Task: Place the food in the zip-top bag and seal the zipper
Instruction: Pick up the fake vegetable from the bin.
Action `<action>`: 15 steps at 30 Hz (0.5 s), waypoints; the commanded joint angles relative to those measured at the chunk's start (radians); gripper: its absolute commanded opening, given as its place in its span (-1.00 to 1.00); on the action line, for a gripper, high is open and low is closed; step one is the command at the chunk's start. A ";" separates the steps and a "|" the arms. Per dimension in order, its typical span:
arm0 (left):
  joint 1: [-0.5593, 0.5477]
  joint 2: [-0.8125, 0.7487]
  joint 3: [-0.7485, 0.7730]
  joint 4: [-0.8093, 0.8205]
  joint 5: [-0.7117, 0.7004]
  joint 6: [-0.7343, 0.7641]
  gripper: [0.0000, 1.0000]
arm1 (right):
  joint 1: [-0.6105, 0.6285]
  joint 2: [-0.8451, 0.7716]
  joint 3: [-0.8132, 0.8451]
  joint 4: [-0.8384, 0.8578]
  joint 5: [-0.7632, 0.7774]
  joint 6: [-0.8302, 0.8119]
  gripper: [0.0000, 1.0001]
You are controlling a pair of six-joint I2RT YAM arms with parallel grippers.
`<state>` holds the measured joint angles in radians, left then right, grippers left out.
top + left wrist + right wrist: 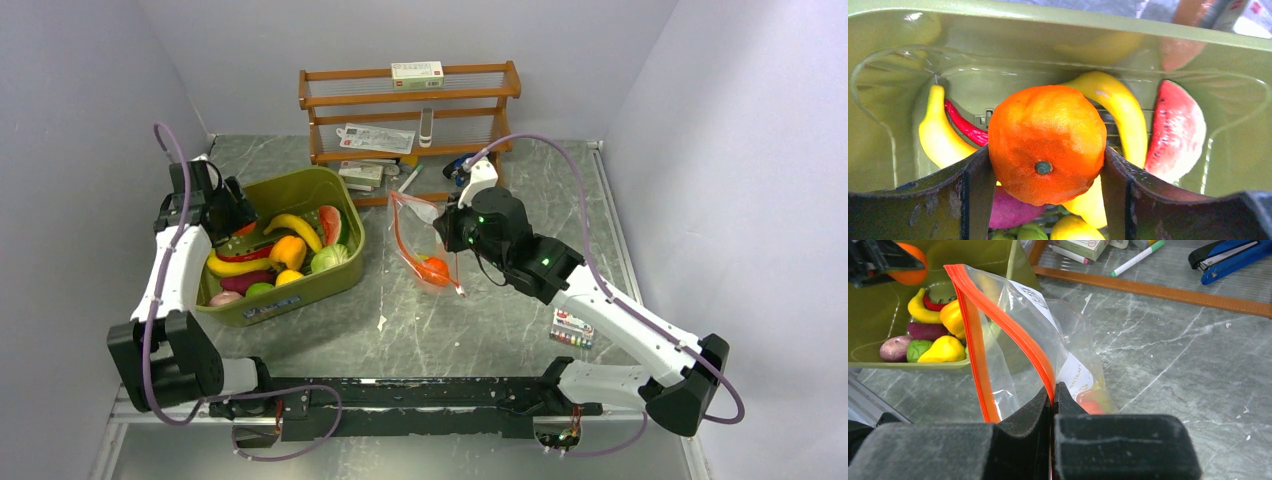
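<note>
My left gripper is shut on an orange fruit and holds it above the olive-green tub. Below it in the tub lie more food: a banana, a red chilli and a watermelon slice. My right gripper is shut on one orange-red zipper strip of the clear zip-top bag, holding it upright at the table's middle. The bag's mouth gapes open toward the tub. An orange-red piece of food sits in the bag's bottom.
A wooden rack with white packets stands at the back. A blue stapler and a marker pen lie at its foot. A small coloured pack lies by the right arm. Grey walls close in on both sides.
</note>
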<state>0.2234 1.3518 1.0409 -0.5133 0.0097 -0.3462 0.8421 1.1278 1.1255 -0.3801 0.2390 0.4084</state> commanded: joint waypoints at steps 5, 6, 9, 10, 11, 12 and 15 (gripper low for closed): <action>-0.007 -0.168 0.017 -0.061 0.224 0.026 -0.11 | -0.004 0.016 0.027 -0.044 0.036 -0.015 -1.00; -0.007 -0.187 0.015 -0.065 0.255 0.025 -0.12 | -0.004 0.020 0.033 -0.053 0.042 -0.014 -1.00; -0.008 -0.252 -0.001 -0.070 0.365 0.019 -0.12 | -0.004 0.023 0.028 -0.061 0.056 -0.013 -1.00; -0.009 -0.269 -0.003 -0.073 0.405 0.017 -0.13 | -0.003 0.024 0.025 -0.062 0.065 -0.011 -1.00; -0.011 -0.285 -0.004 -0.076 0.444 0.015 -0.13 | -0.004 0.026 0.022 -0.062 0.069 -0.009 -1.00; -0.012 -0.299 -0.005 -0.080 0.480 0.013 -0.12 | -0.005 0.029 0.020 -0.061 0.067 -0.007 -1.00; -0.024 -0.319 -0.008 -0.099 0.585 0.012 -0.10 | -0.004 0.052 0.031 -0.060 0.035 0.001 -1.00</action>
<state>0.2165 1.0634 1.0393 -0.5751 0.3859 -0.3367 0.8413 1.1584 1.1294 -0.4400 0.2794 0.4042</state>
